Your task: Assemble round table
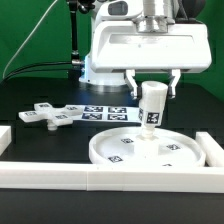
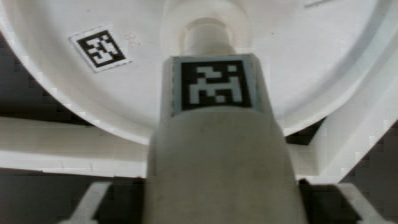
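Observation:
The large rimmed round disc (image 1: 140,150) lies flat on the black table, near the front rail. The short cylinder post (image 1: 152,104) stands upright over the disc's middle, with a tag on its side. My gripper (image 1: 152,84) is shut on the post's upper end, a finger on each side. In the wrist view the post (image 2: 214,120) fills the middle and runs down to the disc (image 2: 107,90), which shows a tag. The four-armed cross piece (image 1: 48,116) lies on the table at the exterior view's left, apart from the disc.
The marker board (image 1: 105,111) lies flat behind the disc. A long white rail (image 1: 100,177) runs along the front, with another rail piece (image 1: 213,150) at the exterior view's right. The arm's white base (image 1: 100,65) stands behind.

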Controlling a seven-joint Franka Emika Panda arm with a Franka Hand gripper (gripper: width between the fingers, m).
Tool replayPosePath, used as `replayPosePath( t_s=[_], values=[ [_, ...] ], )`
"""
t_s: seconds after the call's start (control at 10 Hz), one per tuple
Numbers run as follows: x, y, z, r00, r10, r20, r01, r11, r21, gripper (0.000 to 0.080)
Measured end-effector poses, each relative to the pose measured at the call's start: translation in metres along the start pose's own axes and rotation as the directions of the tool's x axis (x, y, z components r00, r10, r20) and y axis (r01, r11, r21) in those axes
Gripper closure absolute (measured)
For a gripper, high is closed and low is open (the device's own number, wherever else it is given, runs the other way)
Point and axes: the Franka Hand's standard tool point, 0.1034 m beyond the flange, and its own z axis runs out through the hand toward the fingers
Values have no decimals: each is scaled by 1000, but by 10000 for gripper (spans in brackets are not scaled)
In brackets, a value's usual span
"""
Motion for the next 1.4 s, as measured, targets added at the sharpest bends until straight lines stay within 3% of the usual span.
replayPosePath(
  t_s=[0.7, 0.9, 1.1, 1.4],
  values=[
    [-12, 0, 16, 1000, -10, 18, 10, 1000, 2, 390],
    [-9, 2, 18, 1000, -9, -28, 9, 1000, -9, 390],
    [-9, 2, 18, 1000, -9, -25, 9, 1000, -8, 203],
    [-7, 1, 15, 1000, -12, -20, 11, 1000, -6, 153]
  ],
)
